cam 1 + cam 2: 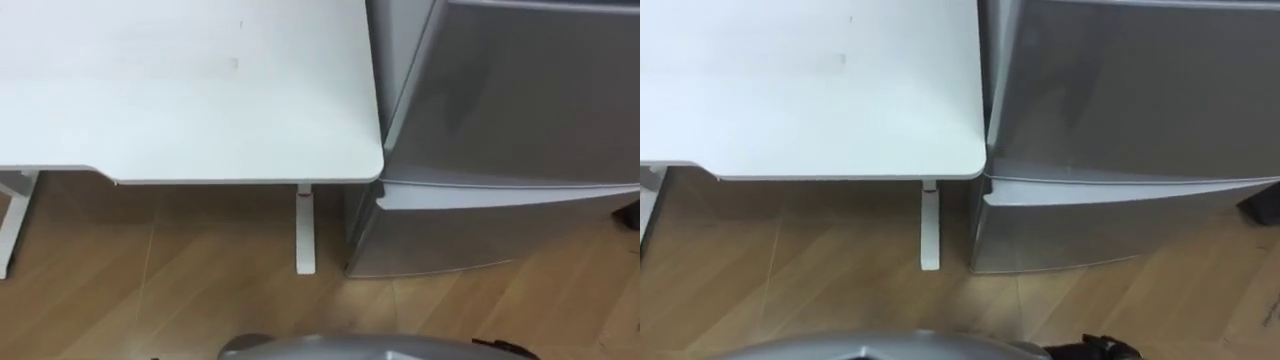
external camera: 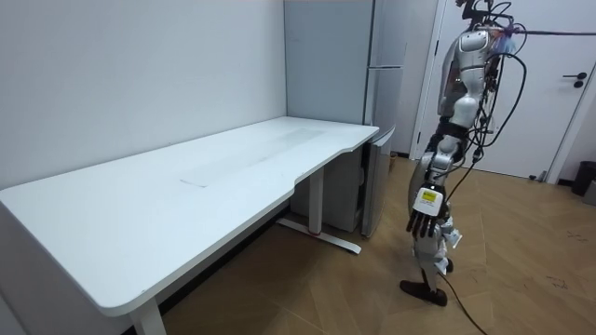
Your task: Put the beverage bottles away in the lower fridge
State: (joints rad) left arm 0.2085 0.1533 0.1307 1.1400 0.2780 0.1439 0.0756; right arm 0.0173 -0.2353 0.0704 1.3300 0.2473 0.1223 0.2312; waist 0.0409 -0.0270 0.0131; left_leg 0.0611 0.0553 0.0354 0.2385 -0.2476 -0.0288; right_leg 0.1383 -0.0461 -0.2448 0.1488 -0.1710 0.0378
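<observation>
A grey two-door fridge stands right of a white table, close against its edge. The lower fridge door is ajar, and the upper door above it is shut. I stand on the wood floor about a step back, facing the table's corner and the fridge. My left hand hangs beside my thigh with its fingers relaxed and holds nothing. A dark bit of my right hand shows at the bottom edge.
The table's white leg stands just left of the fridge's lower corner. In the room view a white door is behind me and a dark bin stands at the far right. Wood floor lies between me and the table.
</observation>
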